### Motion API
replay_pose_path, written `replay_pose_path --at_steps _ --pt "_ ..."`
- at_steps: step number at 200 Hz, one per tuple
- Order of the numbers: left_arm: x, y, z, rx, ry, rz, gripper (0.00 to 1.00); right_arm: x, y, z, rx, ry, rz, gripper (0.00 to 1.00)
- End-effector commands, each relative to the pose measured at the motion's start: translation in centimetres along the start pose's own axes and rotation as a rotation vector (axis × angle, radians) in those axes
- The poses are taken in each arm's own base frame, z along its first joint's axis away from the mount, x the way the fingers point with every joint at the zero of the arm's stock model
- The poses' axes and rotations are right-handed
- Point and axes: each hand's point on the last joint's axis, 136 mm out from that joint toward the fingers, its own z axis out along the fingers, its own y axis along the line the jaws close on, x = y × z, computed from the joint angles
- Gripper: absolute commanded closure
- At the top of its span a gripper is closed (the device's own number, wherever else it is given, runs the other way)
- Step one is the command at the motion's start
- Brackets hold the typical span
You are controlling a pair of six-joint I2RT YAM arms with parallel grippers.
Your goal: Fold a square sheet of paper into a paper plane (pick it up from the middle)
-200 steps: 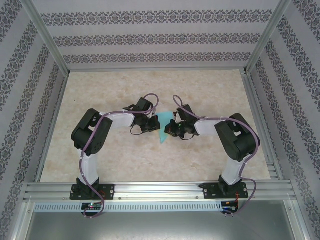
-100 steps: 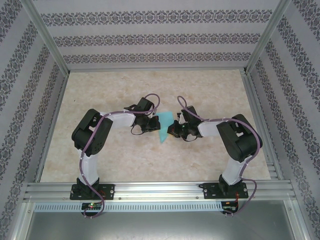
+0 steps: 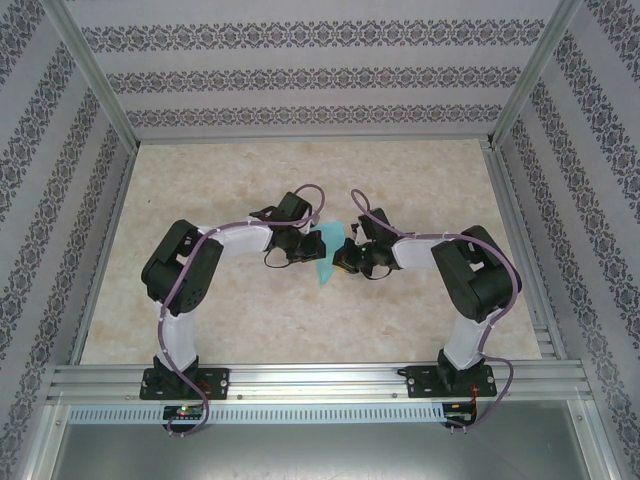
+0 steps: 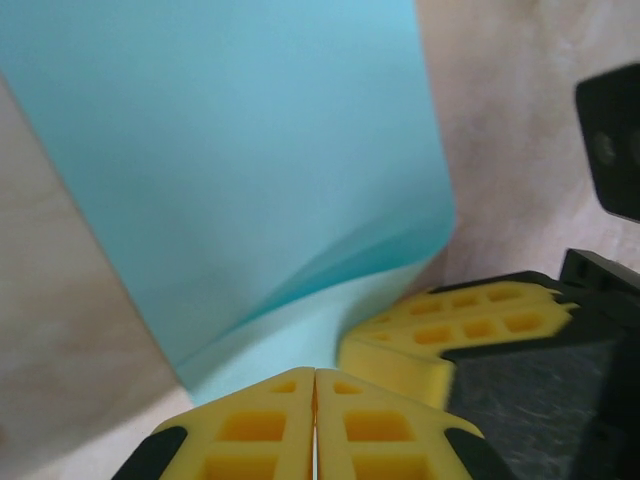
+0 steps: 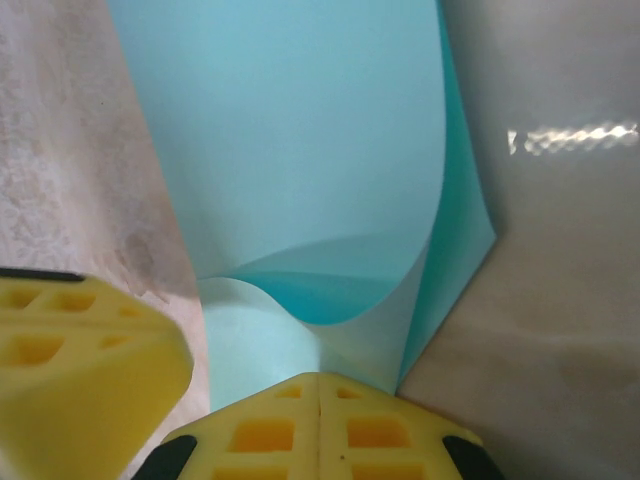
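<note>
The square sheet of paper (image 3: 322,262) is turquoise and folded over on itself. It is held by the right gripper at the middle of the table. In the left wrist view the paper (image 4: 250,150) bows upward from my left gripper (image 4: 315,375), whose yellow fingertips are just above its lower edge. Beside them are the right gripper's fingers (image 4: 450,330). In the right wrist view the paper (image 5: 300,130) curls open in layers above my right gripper (image 5: 318,380), shut on its edge. A left-gripper finger (image 5: 80,350) sits at the lower left. From above, the left gripper (image 3: 305,248) and right gripper (image 3: 345,258) face each other.
The marble-patterned tabletop (image 3: 220,190) stretches round the arms. An aluminium frame rail (image 3: 320,380) runs along the near edge, and patterned walls (image 3: 320,80) close the back and sides.
The right gripper has moved slightly left toward the left one. The paper between them fanned out wider half a second ago and now looks narrower and more bunched.
</note>
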Motion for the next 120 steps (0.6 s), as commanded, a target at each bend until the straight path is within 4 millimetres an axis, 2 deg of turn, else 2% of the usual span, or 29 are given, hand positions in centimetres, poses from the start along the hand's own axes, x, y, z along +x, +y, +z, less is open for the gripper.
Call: replay_pose_path --at_steps 1,57,120 --pt "0.1 -1.6 -1.0 0.014 -0.008 0.049 0.9 1.4 -3.5 1.0 0.144 0.035 0.018 0.98" --pt "0.9 1.9 0.8 -0.103 0.023 0.0 0.94 1.1 -2.9 0.7 0.123 0.022 0.009 0.98" --pt "1.7 4.1 1.7 -0.175 0.045 -0.023 0.98 -0.7 2.7 -1.3 -0.082 -0.067 -0.053 0.97"
